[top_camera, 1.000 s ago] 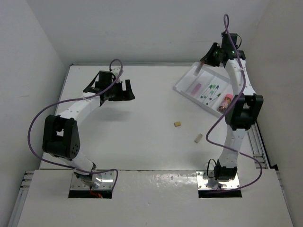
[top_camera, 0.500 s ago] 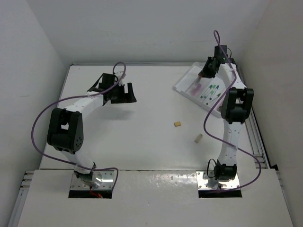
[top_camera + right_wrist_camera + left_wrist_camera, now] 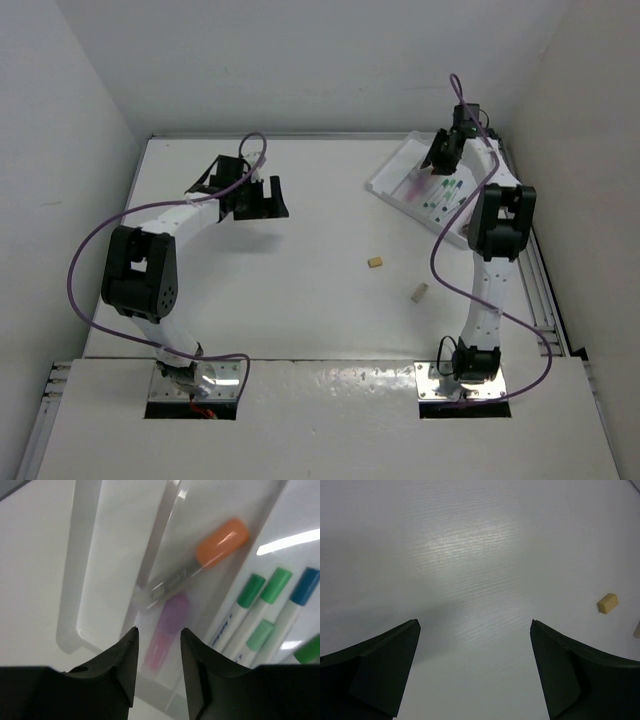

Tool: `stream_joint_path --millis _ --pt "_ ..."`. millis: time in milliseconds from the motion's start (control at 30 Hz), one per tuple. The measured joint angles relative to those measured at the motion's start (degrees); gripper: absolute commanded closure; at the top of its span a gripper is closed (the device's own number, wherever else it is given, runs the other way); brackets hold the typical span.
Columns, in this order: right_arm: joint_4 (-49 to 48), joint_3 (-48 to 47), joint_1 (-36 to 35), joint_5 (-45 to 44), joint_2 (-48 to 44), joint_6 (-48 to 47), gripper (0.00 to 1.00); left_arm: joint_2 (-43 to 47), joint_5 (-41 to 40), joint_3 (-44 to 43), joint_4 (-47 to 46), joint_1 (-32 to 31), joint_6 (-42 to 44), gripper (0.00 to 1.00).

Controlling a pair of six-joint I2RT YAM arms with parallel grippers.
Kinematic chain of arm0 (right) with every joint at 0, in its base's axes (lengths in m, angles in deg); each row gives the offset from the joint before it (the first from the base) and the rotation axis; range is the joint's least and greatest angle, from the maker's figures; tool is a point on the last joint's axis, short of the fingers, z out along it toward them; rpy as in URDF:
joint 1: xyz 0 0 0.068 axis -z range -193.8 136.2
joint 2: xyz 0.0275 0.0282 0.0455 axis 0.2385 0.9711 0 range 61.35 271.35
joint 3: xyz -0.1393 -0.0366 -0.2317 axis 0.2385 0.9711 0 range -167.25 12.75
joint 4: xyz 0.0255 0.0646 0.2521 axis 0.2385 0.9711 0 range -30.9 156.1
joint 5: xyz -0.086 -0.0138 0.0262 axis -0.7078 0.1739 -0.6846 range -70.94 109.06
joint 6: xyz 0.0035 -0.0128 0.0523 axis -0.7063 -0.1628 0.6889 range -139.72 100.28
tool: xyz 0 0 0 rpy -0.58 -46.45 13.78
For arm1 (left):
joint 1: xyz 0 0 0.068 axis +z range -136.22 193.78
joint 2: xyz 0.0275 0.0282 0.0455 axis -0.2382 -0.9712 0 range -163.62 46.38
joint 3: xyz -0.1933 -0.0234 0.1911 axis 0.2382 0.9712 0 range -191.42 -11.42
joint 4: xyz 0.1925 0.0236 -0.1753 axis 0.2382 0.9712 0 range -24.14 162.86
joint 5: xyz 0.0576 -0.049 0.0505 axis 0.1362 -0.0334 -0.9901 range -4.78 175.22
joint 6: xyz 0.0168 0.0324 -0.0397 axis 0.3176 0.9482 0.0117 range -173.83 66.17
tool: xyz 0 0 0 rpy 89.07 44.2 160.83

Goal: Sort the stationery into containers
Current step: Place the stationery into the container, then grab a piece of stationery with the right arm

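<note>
The white divided tray (image 3: 395, 170) stands at the far right. My right gripper (image 3: 437, 165) hovers low over its far-left part, open and empty. In the right wrist view the gripper (image 3: 159, 635) is above a lilac-and-pink stick (image 3: 169, 630). An orange-tipped clear pen (image 3: 200, 560) lies slanted just beyond it in the same compartment. Green-capped markers (image 3: 250, 592) and a blue-capped one (image 3: 304, 586) lie in compartments to the right. Two beige erasers (image 3: 375, 263) (image 3: 419, 292) lie on the table. My left gripper (image 3: 255, 195) is open and empty over bare table.
In the left wrist view the gripper (image 3: 475, 622) frames bare table, with one eraser (image 3: 608, 603) far to the right. The tray's outer wall (image 3: 82, 555) is left of my right fingers. White walls close in the table at back and sides.
My right gripper came down from above the tray with the orange-tipped pen and let it go. The pen now lies in the tray. The left arm shifted slightly.
</note>
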Motion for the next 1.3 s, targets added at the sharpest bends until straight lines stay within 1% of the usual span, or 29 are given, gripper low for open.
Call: stream_joint_path --millis 33,67,133,200,300,333,367,400,433,467,567,600,667,767,900,967,1000,1033,1300 --pt "-0.02 1.75 0.28 1.05 -1.66 -1.57 0.67 0.00 -0.04 -0.09 -0.02 0.00 -0.07 0.01" --pt "0.48 2.80 0.46 1.60 -2.80 -2.21 0.69 0.00 -0.15 -0.15 -0.02 0.00 -0.20 0.02" --pt "-0.37 9.68 0.48 3.17 -8.63 -6.47 0.70 0.11 -0.35 -0.15 0.00 0.00 -0.20 0.02" --pt "0.00 19.85 0.24 4.83 -17.53 -11.43 0.72 0.50 -0.61 -0.15 0.07 0.00 -0.07 0.02" --pt "1.51 32.59 -2.27 7.26 -30.93 -20.74 0.71 1.95 -0.94 0.07 0.04 0.00 1.29 0.02" --pt "2.27 36.26 -3.85 7.98 -35.23 -24.41 0.69 2.64 -0.96 0.17 0.07 0.00 2.08 0.02" --pt "3.04 39.71 -5.62 8.63 -39.32 -27.87 0.63 3.50 -1.03 0.26 0.20 0.00 2.82 0.02" --pt "4.07 42.80 -7.34 8.94 -42.95 -31.17 0.59 4.24 -1.07 0.28 0.42 0.00 3.67 0.02" --pt "4.68 45.88 -9.29 9.14 -45.88 -34.18 0.55 5.01 -1.07 0.28 0.70 0.00 4.50 0.02" --pt "4.92 49.46 -11.10 9.33 -48.74 -37.07 0.47 5.62 -1.07 0.28 1.07 0.00 5.18 0.02" --pt "6.54 60.39 -14.43 8.22 -55.10 -43.36 0.38 7.06 -1.16 0.28 2.38 0.00 6.88 0.02" --pt "7.08 63.28 -14.97 7.67 -56.15 -44.61 0.33 7.39 -1.22 0.31 2.80 0.00 7.32 0.02" --pt "7.45 68.87 -16.35 5.64 -57.51 -46.12 0.32 8.15 -1.33 0.39 3.54 0.00 7.98 0.02" --pt "7.69 72.94 -17.79 2.95 -57.68 -46.88 0.28 9.81 -1.40 0.81 4.61 0.04 8.39 0.02" --pt "5.60 74.07 -19.04 -0.15 -57.55 -47.08 0.26 11.50 -1.49 0.90 5.60 0.04 8.96 0.02" --pt "3.87 74.36 -19.47 -1.14 -57.24 -47.30 0.23 12.20 -1.57 1.05 5.66 0.04 9.33 0.02" --pt "3.17 74.42 -19.61 -1.73 -56.87 -47.63 0.19 12.48 -1.68 1.14 5.70 0.04 9.49 0.02" --pt "2.54 74.44 -19.78 -2.10 -56.33 -47.80 0.18 12.70 -1.68 1.18 5.75 0.04 9.60 0.02" --pt "-0.55 74.58 -21.09 -3.04 -51.36 -50.25 0.18 12.85 -1.49 1.53 6.80 0.11 10.32 0.00"
